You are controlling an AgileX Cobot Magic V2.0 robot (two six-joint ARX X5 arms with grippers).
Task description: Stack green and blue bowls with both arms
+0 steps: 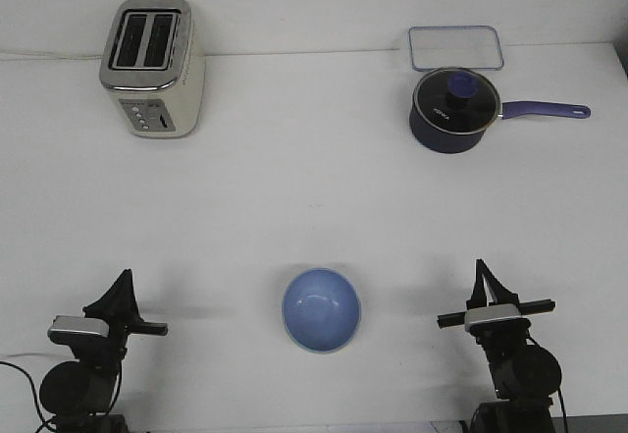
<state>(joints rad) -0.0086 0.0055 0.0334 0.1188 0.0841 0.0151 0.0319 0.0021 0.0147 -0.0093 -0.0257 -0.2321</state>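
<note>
**Blue bowl between both grippers, nothing held**

Blue bowl (322, 309) sits upright on the white table (314, 197), roughly midway between the two grippers and well apart from each. Rim has a pale edge; can't tell if a green bowl is nested under it. No separate green bowl visible.

Left gripper (124, 278) is to the bowl's left, tips pointing away toward the far side of the table. Fingers look drawn together to a point, gripping nothing. Right gripper (481, 268) is to the bowl's right, same pose, fingers together, also carrying nothing.

Far ahead of the left gripper: a silver two-slot toaster (153, 65). Far ahead of the right gripper: a navy lidded saucepan (454, 111), handle pointing right, and just beyond it a clear rectangular tray (456, 47).
</note>
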